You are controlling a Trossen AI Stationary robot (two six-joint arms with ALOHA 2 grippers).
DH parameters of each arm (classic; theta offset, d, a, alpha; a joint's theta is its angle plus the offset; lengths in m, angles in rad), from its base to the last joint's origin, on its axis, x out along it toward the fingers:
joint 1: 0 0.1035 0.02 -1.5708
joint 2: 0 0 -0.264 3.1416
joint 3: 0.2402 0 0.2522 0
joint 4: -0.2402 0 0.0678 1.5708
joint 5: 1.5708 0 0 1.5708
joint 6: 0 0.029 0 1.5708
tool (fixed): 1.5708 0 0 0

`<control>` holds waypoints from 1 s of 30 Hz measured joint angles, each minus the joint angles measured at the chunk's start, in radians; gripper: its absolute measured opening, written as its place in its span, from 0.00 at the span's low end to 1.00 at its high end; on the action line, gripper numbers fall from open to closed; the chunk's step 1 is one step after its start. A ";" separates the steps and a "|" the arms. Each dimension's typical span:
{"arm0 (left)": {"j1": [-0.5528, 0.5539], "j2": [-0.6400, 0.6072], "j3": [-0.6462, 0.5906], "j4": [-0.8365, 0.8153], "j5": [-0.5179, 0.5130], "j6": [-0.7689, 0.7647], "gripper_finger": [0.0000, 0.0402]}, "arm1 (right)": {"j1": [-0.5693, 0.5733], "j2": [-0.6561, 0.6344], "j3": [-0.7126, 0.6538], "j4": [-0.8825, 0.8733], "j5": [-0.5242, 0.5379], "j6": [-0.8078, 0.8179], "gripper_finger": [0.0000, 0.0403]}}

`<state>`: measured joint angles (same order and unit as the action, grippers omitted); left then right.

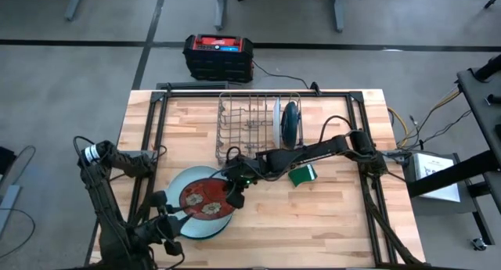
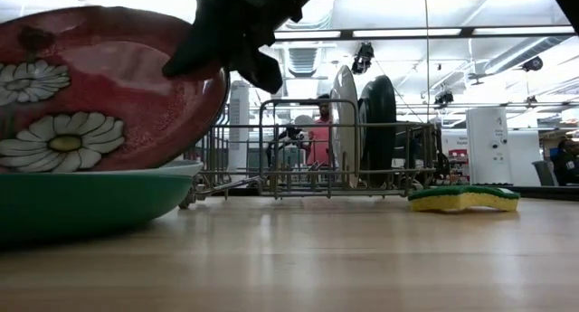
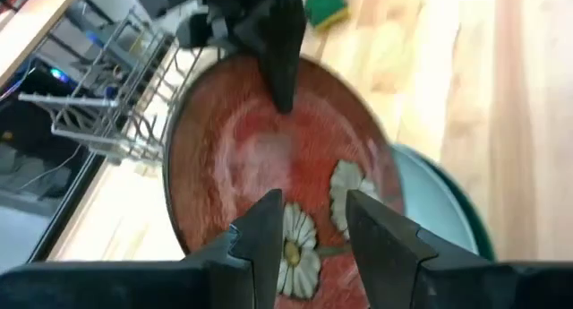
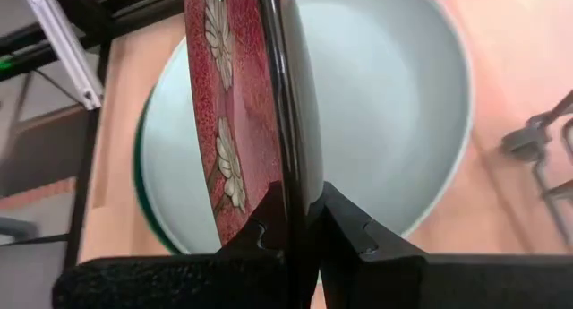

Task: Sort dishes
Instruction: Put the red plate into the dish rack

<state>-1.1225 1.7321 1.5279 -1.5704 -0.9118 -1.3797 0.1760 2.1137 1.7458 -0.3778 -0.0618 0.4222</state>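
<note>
A dark red plate with white daisies point(image 1: 205, 198) is held tilted above a large pale plate with a green underside point(image 1: 196, 227) at the table's near left. My right gripper point(image 1: 232, 193) is shut on the red plate's rim. My left gripper point(image 3: 313, 221) hovers open just above the red plate's opposite side, touching nothing. A thin white plate point(image 1: 276, 117) and a dark teal plate point(image 1: 291, 123) stand on edge in the grey wire rack point(image 1: 250, 121). My right gripper pinches the red plate's rim point(image 4: 285, 166) between its two fingers, one on the flowered face and one on the dark underside. The fingers slant down from the table's right side. The gripped side is raised; the plate's opposite edge point(image 2: 54, 163) is also up, above the pale plate.
A green and yellow sponge point(image 1: 302, 174) lies right of the plates, in front of the rack. A black and red box point(image 1: 218, 56) stands on the floor beyond the table's far edge. Bare wood lies along the near right point(image 1: 313, 223).
</note>
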 joint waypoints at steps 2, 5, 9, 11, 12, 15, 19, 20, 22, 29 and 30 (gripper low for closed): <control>0.000 -0.005 0.017 -0.001 -0.006 0.022 0.29 | 0.012 -0.007 0.000 -0.012 0.041 -0.018 0.03; -0.003 -0.005 0.032 -0.001 -0.008 0.072 0.29 | 0.027 -0.031 0.000 -0.063 0.076 -0.048 0.03; -0.003 -0.013 0.035 -0.001 -0.007 0.111 0.29 | 0.042 -0.067 0.000 -0.126 0.115 -0.085 0.03; -0.003 -0.017 0.032 -0.001 -0.008 0.125 0.29 | 0.046 -0.089 0.000 -0.146 0.114 -0.097 0.03; -0.003 -0.017 0.030 -0.001 -0.007 0.132 0.29 | 0.047 -0.102 0.000 -0.151 0.114 -0.098 0.03; -0.003 -0.017 0.026 -0.001 -0.007 0.148 0.29 | 0.047 -0.139 0.000 -0.175 0.114 -0.106 0.03; -0.003 -0.017 0.015 -0.001 -0.006 0.145 0.29 | 0.047 -0.163 0.000 -0.188 0.116 -0.113 0.03; -0.003 -0.017 0.012 -0.001 -0.006 0.143 0.29 | 0.047 -0.165 0.000 -0.194 0.117 -0.128 0.03; -0.003 -0.017 0.008 -0.001 0.001 0.136 0.29 | 0.047 -0.179 0.000 -0.210 0.118 -0.164 0.03; -0.005 -0.017 0.008 -0.001 0.040 0.132 0.29 | 0.047 -0.303 0.000 -0.277 0.153 -0.305 0.03; -0.005 -0.017 0.008 -0.001 0.040 0.132 0.29 | 0.046 -0.327 0.000 -0.285 0.160 -0.334 0.03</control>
<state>-1.1271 1.7149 1.5356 -1.5711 -0.8719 -1.2472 0.2218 1.7871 1.7458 -0.6632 0.0986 0.0881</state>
